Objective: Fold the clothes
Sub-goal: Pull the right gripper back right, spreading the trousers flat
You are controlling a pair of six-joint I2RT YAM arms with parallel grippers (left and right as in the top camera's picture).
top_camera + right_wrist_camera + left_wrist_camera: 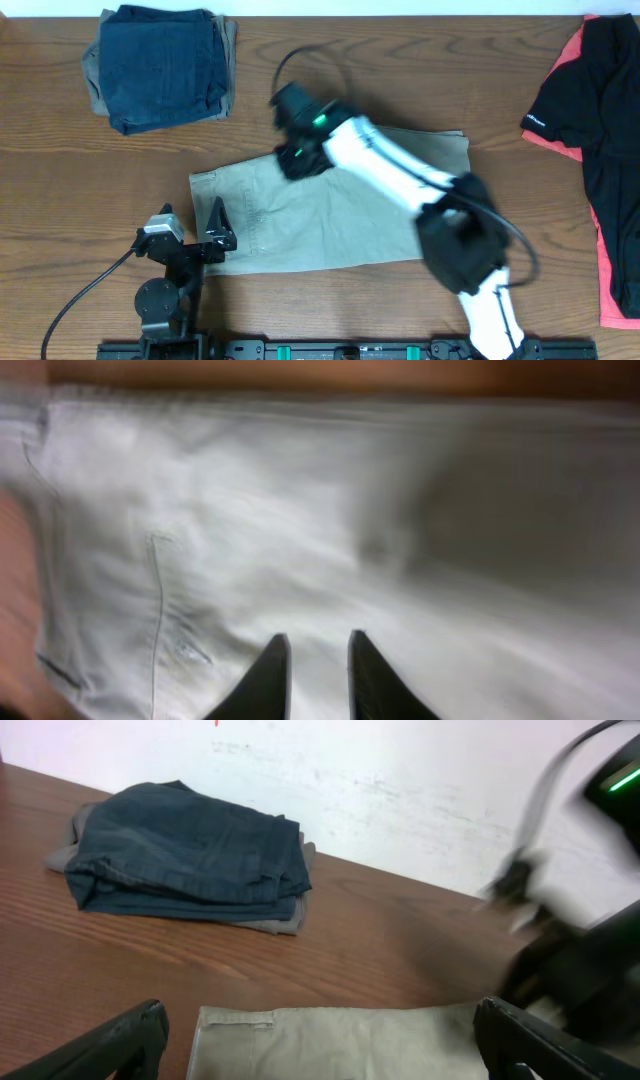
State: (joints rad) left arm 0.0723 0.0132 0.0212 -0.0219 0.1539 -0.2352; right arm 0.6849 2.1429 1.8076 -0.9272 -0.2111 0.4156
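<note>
The khaki shorts [320, 230] lie flat in the middle of the wooden table [60, 170]. The right gripper [312, 670] hangs over them with its fingers a tiny bit apart, holding nothing. The left gripper [320, 1045] is wide open and empty at their left edge. Folded blue jeans [160, 65] sit far back.
</note>
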